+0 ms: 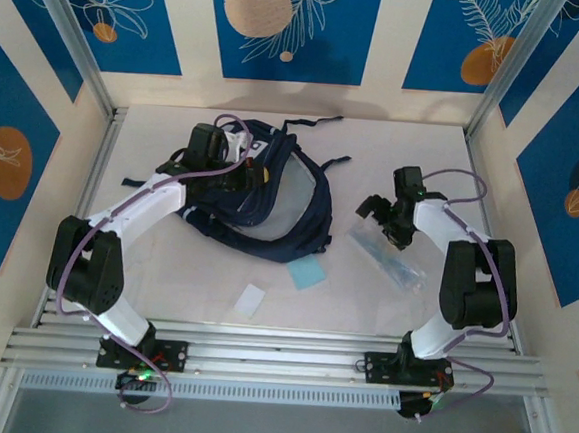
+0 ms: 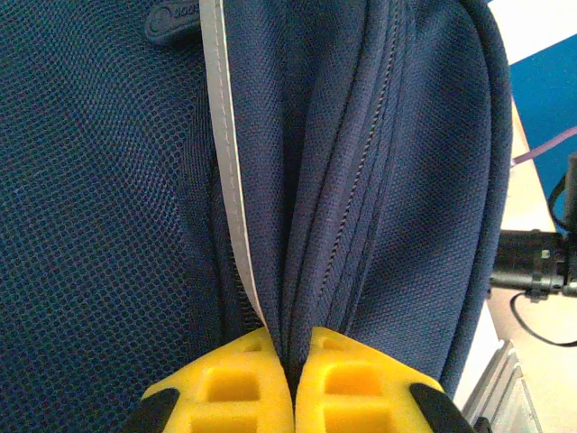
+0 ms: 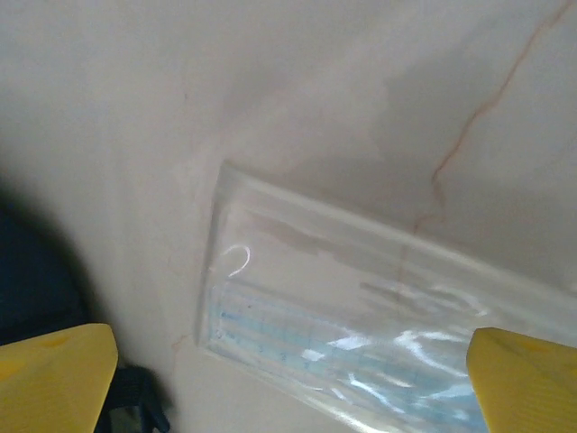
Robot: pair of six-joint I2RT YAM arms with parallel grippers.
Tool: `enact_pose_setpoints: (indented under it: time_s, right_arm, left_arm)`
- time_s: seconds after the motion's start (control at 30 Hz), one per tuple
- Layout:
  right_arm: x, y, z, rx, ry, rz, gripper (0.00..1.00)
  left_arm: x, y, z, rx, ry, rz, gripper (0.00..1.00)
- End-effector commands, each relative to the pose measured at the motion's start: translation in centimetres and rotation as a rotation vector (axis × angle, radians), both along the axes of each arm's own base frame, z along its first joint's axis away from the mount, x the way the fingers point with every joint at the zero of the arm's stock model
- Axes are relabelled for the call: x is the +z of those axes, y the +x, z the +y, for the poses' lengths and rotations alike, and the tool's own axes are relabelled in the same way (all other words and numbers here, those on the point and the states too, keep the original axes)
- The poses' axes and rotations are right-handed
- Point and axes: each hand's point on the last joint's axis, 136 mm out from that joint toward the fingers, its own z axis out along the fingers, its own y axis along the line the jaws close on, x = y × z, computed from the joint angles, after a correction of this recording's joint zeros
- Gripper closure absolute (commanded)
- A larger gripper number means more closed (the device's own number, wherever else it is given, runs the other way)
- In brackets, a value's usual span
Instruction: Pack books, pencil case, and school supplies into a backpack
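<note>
Backpack (image 2: 108,225) pinched at seam
Left fingers (image 2: 225,386) clamped on its fabric; right fingers (image 3: 54,372) spread wide above a clear sleeve (image 3: 361,307) on the table (image 3: 270,81).

**Desk:** How is the overhead light?
**Photographer:** Even and soft on the pale table (image 1: 215,271), with only faint shadows beneath the arms and sharp edges.
**Desk:** And the wrist views?
**Photographer:** The backpack (image 2: 108,225) weave is crisp; the left gripper's fingers (image 2: 225,392) go soft at the bottom edge. On the right: hazy focus, white glare on the clear sleeve (image 3: 361,307), dark shadow lower left, the right gripper's fingertips (image 3: 54,374) blurred.
</note>
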Motion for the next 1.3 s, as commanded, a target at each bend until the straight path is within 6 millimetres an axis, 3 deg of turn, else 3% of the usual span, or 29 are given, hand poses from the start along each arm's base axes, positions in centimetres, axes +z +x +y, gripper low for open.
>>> enact_pose_setpoints:
  time_s: [0.0,0.13,0.3,0.43,0.6,0.73,0.9,1.0,1.2,1.27]
  right_arm:
    - [1.4,-0.9,-4.2,0.044,-0.16,0.01,0.01]
    - [0.6,-1.1,-7.9,0.014,-0.14,0.001,0.01]
    - [-1.6,-1.7,-8.9,-0.016,-0.031,0.027,0.01]
    - [-3.5,-3.2,-7.4,-0.018,0.045,0.113,0.01]
    - [-4.5,-5.8,-4.3,-0.028,0.147,0.164,0.01]
    - [-4.2,-7.9,-0.2,0.006,0.233,0.177,0.0]
    - [-4.1,-10.2,4.2,0.096,0.19,0.224,0.01]
    - [-4.1,-10.5,4.8,0.126,0.129,0.236,0.01]
    - [-4.1,-9.4,2.8,0.279,-0.134,0.261,0.02]
    - [-4.7,-9.2,3.1,0.309,-0.123,0.285,0.05]
  left_arm:
    - [2.7,-0.8,-0.2,-0.036,-0.038,-0.063,1.0]
    - [2.6,-0.7,-0.3,-0.034,-0.041,-0.061,1.0]
    - [2.3,-0.8,-0.3,-0.031,-0.042,-0.055,1.0]
    - [2.3,-0.7,-0.4,-0.034,-0.046,-0.053,1.0]
    - [2.1,-0.7,-0.6,-0.039,-0.061,-0.044,1.0]
    - [2.3,-0.7,-0.7,-0.042,-0.07,-0.045,1.0]
    - [2.5,-0.6,-0.9,-0.044,-0.085,-0.042,1.0]
    - [2.5,-0.7,-0.9,-0.047,-0.089,-0.039,1.0]
    - [2.6,-0.8,-0.8,-0.044,-0.084,-0.044,1.0]
    - [2.7,-0.9,-0.8,-0.044,-0.084,-0.046,1.0]
